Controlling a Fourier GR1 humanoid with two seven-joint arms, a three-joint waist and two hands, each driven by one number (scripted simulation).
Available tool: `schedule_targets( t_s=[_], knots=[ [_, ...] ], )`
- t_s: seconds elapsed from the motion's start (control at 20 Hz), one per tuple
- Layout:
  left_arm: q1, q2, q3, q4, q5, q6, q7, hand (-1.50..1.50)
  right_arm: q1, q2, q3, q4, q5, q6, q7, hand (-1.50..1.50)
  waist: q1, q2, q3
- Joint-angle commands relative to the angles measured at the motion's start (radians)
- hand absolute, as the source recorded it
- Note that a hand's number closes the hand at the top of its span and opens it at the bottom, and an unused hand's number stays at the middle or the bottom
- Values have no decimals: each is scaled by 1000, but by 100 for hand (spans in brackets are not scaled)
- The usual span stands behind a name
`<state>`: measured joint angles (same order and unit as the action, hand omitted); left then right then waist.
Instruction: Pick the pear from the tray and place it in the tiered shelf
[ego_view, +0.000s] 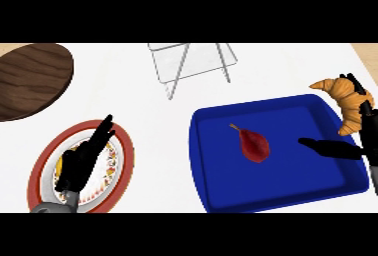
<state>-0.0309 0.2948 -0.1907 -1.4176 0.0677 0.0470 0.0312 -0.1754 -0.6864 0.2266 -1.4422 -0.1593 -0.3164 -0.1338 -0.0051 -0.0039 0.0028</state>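
I see the red pear (253, 145) lying mid blue tray (210, 165); my right hand (347, 145), fingers spread wide, hovers at its right edge beside a croissant (341, 95). Left hand (83, 160) rests open over a plate (46, 157); wire shelf (190, 62) beyond

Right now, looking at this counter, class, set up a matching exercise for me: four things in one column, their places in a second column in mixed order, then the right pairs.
Things:
1. pear
2. croissant
3. left hand
4. tiered shelf

Places:
A. over the red-rimmed plate
B. at the back of the counter, middle
C. lying in the blue tray
D. just outside the tray's far right corner

Pairs: 1-C, 2-D, 3-A, 4-B
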Motion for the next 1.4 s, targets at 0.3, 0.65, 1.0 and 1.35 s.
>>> schedule_targets(
  t_s=[0.3, 0.65, 1.0, 1.35],
  knots=[
    [9, 4, 14, 41, -16, -5, 20, 0, -68, -142, 215, -353, 145, 146, 494, -150, -1, -2, -7],
    [-9, 1, 7, 29, -10, -18, 35, 0, -206, -303, 374, -372, 530, 232, 869, -150, 22, -4, -13],
    [-20, -32, -12, 86, -52, -3, -12, 0, -410, 3, 559, -310, 729, 415, 1244, -150, 34, 8, -6],
    [-28, -27, 12, 56, -32, -16, 54, 0, -457, 277, 599, -198, 746, 522, 1419, -150, 17, 3, -4]
  ],
)
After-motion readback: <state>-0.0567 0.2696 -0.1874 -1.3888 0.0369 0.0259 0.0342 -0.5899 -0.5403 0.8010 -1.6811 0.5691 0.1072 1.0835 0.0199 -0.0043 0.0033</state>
